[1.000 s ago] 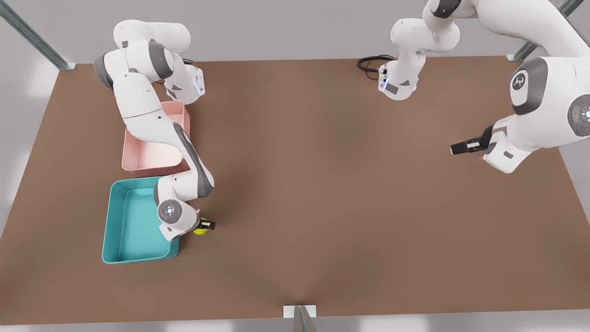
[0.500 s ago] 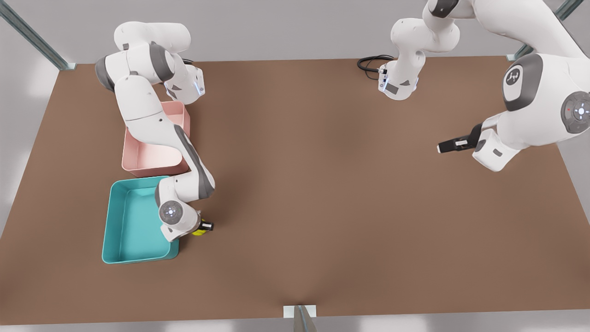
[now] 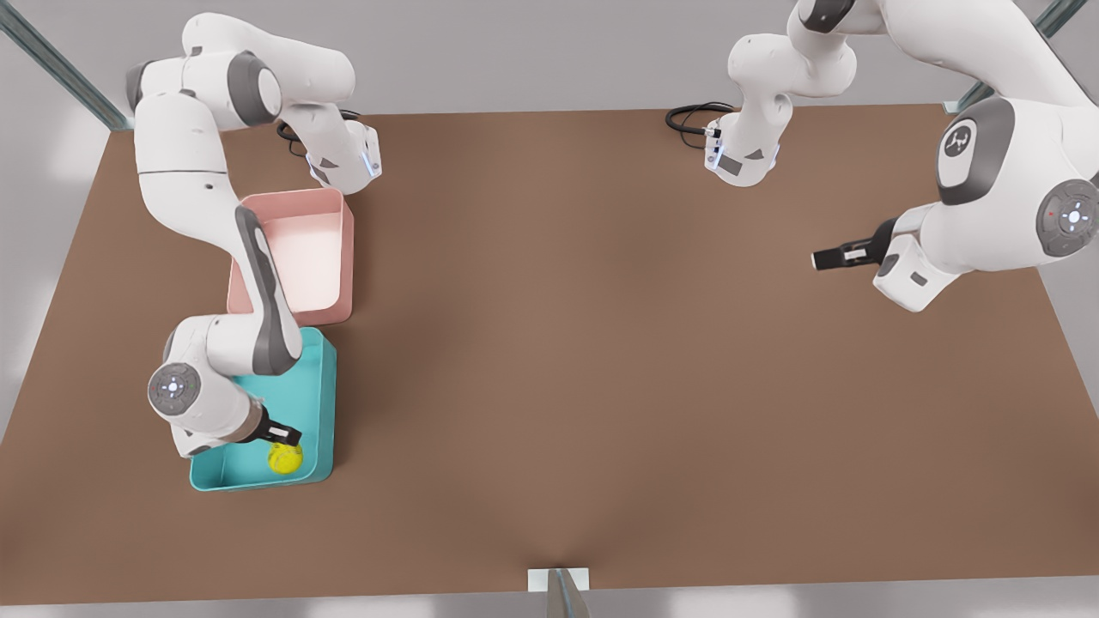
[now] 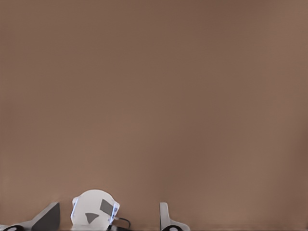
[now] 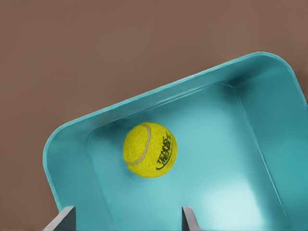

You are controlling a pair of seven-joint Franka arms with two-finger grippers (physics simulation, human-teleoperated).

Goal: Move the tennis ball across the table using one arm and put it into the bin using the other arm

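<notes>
The tennis ball point(image 3: 284, 459) is lying in the bin point(image 3: 319, 403) under the open right pincer point(image 3: 282, 436), left pincer point(image 3: 831, 258) is waiting w/ state unclear, so next is only retreating.

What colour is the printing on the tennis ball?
Black, on the yellow-green tennis ball; clearest in the right wrist view.

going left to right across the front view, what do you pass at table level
right tool over the bin → tennis ball inside the bin → bare table → left tool, waiting above the table at the front view's right. The pink tray sits just behind the bin, so it shares that stretch.
</notes>
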